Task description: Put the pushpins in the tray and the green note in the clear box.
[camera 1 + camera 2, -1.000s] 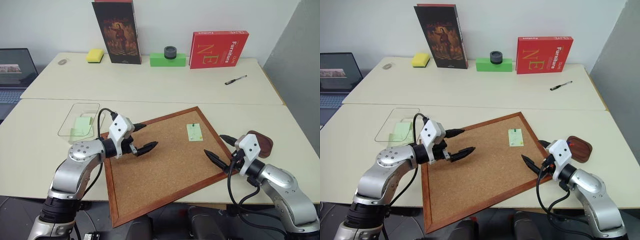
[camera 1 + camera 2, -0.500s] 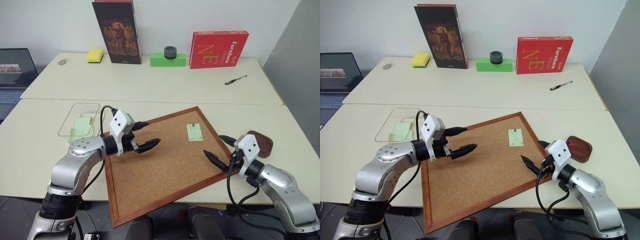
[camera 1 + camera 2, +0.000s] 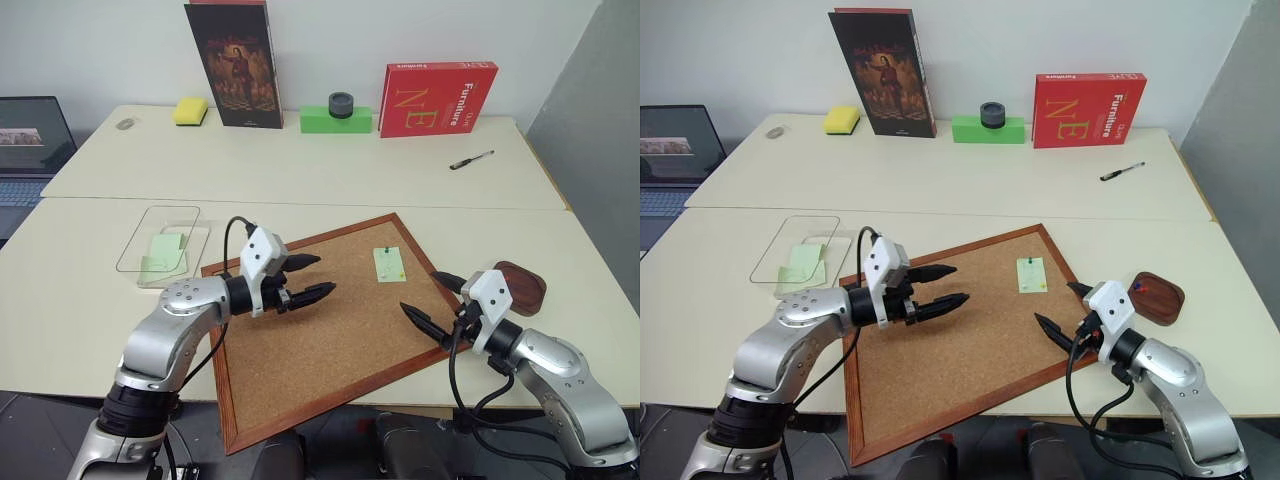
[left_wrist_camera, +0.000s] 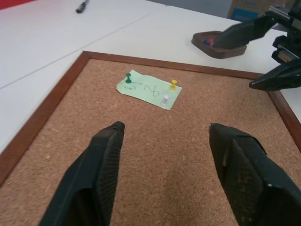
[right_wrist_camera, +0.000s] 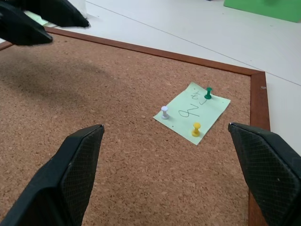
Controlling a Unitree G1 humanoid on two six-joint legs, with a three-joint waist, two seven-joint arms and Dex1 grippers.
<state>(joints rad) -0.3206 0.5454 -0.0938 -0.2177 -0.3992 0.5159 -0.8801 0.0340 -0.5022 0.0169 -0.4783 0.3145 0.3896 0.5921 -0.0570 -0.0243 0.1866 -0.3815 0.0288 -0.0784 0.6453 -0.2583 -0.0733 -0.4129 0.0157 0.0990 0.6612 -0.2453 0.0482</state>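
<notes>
So the green note [image 4: 148,89] is pinned flat on the corkboard [image 3: 320,340], up near its far right corner. Three pushpins are stuck in it: a green one [image 4: 128,77], a yellow one [image 4: 173,84] and a pale one [image 4: 164,99]. The tray [image 3: 520,287] sits on the table just off the board's right edge with a couple of pins already in it, red and blue from what I can see. The clear box [image 3: 160,246] is off past the board's left side, with green paper inside.

It's all on a cream table [image 3: 300,165] against a white wall, with two books, a green block and a yellow sponge along the back, a pen to the right and a laptop at the far left.

Compared to a second ago, the left gripper [image 3: 308,278] has slid right across the board toward the note and its fingers are closer together, though still apart with nothing between them. The right gripper [image 3: 430,300] is spread wide over the board's right edge, empty, pretty much where it was.

Lots of bare cork between the grippers and the note.
</notes>
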